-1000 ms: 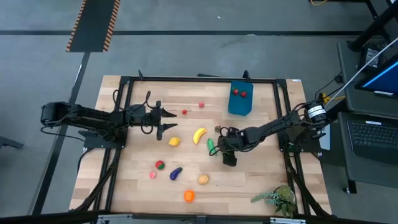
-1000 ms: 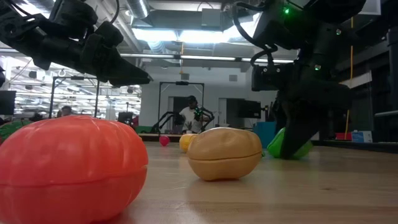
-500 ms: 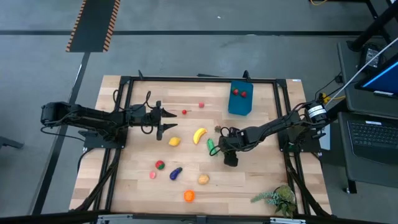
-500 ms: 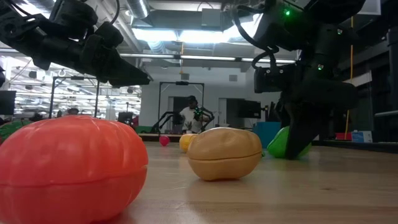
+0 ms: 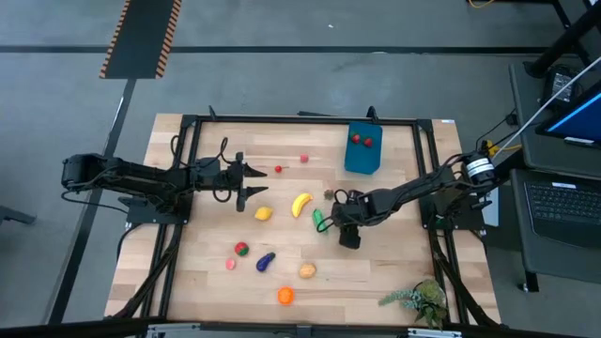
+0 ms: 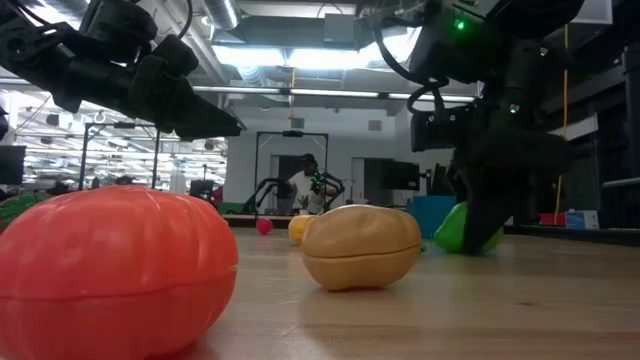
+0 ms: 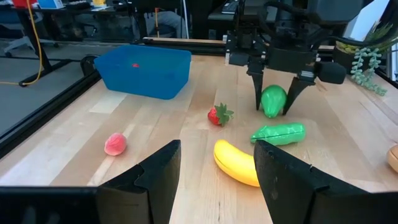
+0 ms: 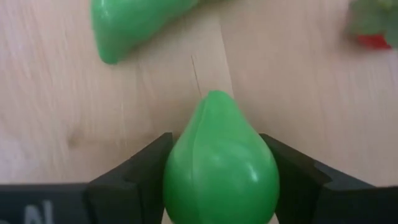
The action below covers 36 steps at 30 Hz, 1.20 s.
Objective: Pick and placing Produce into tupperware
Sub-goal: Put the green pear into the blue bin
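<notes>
Two red pieces already sit in the tupperware [image 5: 362, 148], upper centre-right. My right gripper [image 8: 221, 186] has closed on the green pear [image 8: 220, 163] (frame centre). Next I lift, carry to the container.

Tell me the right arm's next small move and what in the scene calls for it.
Probably lift straight up. The right gripper has its fingers against both sides of the green pear, which still sits low at the table beside the green cucumber. Once clear, it can carry the pear to the blue tupperware, which already holds two red pieces.
</notes>
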Available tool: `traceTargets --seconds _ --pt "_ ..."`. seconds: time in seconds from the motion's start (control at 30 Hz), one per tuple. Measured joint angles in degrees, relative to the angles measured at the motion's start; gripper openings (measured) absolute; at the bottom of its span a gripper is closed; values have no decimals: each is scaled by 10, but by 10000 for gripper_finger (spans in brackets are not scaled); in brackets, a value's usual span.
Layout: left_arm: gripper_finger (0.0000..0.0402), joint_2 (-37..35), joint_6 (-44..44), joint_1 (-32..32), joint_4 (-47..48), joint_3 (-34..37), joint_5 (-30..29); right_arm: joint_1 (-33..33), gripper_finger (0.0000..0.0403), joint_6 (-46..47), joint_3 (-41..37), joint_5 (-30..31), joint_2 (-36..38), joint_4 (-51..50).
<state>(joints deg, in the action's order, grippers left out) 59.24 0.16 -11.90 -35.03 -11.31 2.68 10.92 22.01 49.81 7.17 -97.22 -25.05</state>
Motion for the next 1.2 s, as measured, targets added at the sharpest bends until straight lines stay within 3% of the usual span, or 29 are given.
traceTargets --seconds 0.3,0.7,0.87,1.2 --pt "196 0 0 0 3 0 0 0 209 3 -1 18 90 -23" --pt "196 0 0 0 13 0 0 10 209 16 -26 182 283 -97" --pt "196 0 0 0 16 0 0 23 209 15 -73 227 371 -67" --pt "196 0 -1 0 16 0 0 24 209 -47 -229 236 548 100"
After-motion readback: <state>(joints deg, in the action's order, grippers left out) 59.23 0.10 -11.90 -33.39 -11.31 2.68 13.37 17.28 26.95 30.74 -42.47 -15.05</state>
